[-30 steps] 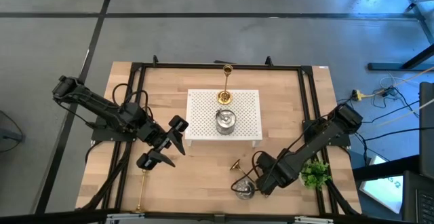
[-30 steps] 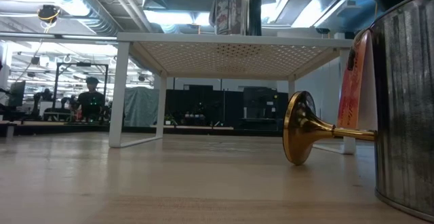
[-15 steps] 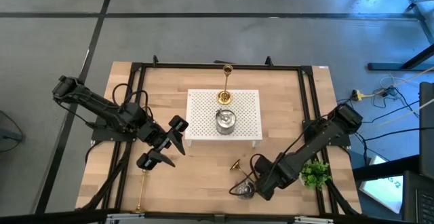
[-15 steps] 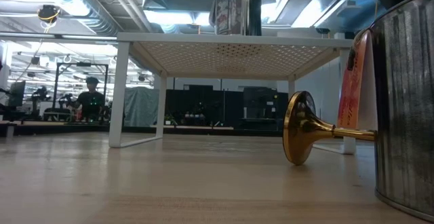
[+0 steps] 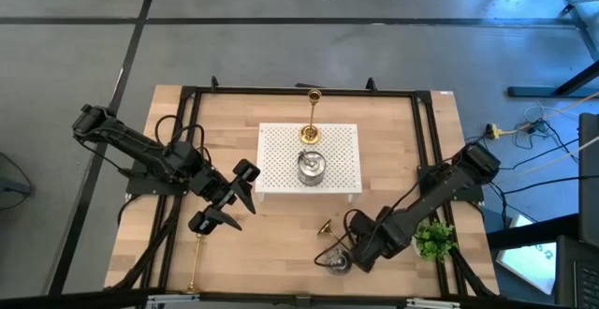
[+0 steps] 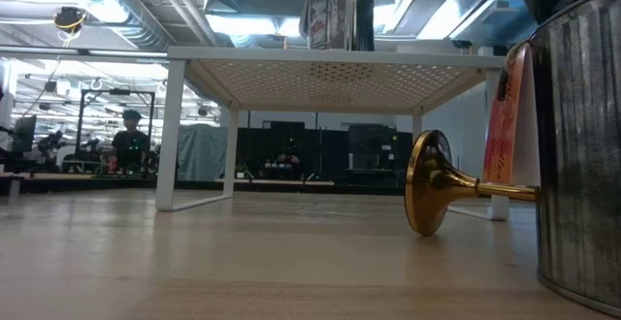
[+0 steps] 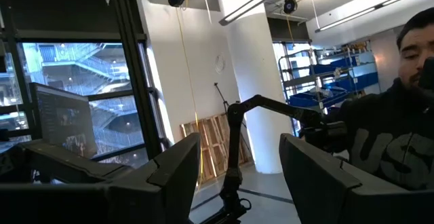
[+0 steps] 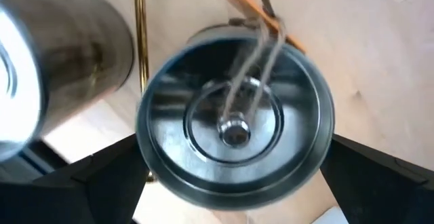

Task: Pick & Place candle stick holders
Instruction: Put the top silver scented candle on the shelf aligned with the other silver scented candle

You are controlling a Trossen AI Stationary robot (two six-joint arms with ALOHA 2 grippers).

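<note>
A squat silver holder [image 5: 334, 263] is standing on the table's near edge, right of centre, and the right wrist view is looking straight down into its round, ringed mouth [image 8: 235, 121]. The right gripper [image 5: 348, 256] is hovering directly over it with its fingers [image 8: 88, 183] spread wide on either side of the rim, not yet closing on the metal. A gold candlestick [image 5: 327, 228] is lying on its side just beside this holder, its flared base [image 6: 428, 196] facing across the table in the low view, where the silver holder's wall [image 6: 582, 145] is filling the right edge. A second silver piece [image 8: 47, 68] is showing blurred beside the gold stem in the right wrist view. On the white perforated stand [image 5: 337, 150] in the middle of the table, another silver holder [image 5: 310, 167] is sitting near the front, and a gold candlestick [image 5: 311, 133] is standing behind it. A further gold candlestick [image 5: 195, 264] is lying near the front left edge. The left gripper [image 5: 225, 197] is waiting above the table left of the stand, its fingers [image 7: 176, 173] standing partly apart and holding nothing. A small green plant [image 5: 433, 241] is sitting at the right edge beside the right arm.
</note>
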